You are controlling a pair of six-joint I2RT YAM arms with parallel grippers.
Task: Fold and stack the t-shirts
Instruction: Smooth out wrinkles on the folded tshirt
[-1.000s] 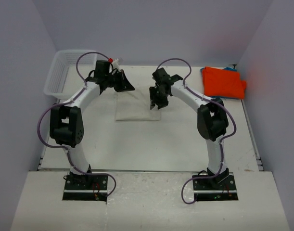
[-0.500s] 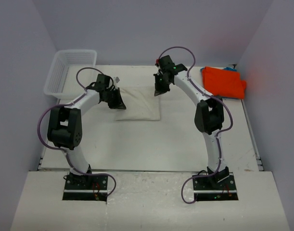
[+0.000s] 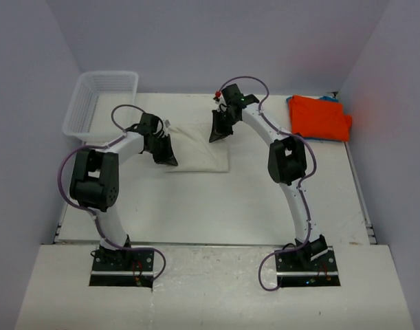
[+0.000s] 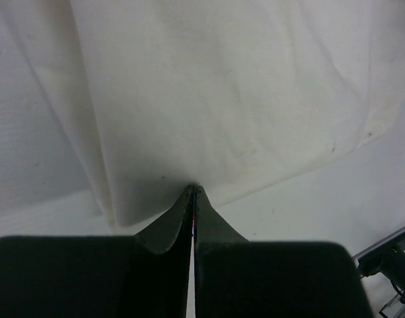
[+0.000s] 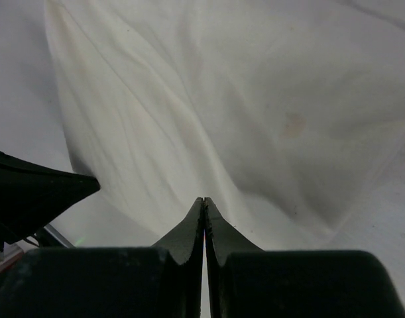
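Observation:
A folded cream t-shirt (image 3: pixel 199 148) lies flat in the middle of the table. My left gripper (image 3: pixel 170 161) is shut, its tips touching the shirt's near-left corner (image 4: pixel 193 188), with no cloth visible between the jaws. My right gripper (image 3: pixel 214 136) is shut too, tips down on the cloth near the far right edge (image 5: pixel 204 199); nothing shows pinched there. The cream t-shirt (image 4: pixel 222 93) (image 5: pixel 242 99) fills both wrist views. An orange t-shirt (image 3: pixel 319 117) lies folded at the far right, with a blue edge (image 3: pixel 328 98) showing behind it.
A white mesh basket (image 3: pixel 100 96) stands at the far left corner. Pale walls close in the table on three sides. The left gripper's dark finger (image 5: pixel 36 192) shows at the left of the right wrist view.
The right gripper has shut and moved toward the shirt's far edge and a little left. The left gripper, shut throughout, has slid from the far-left side down to the near-left corner. The shirt now lies flatter.

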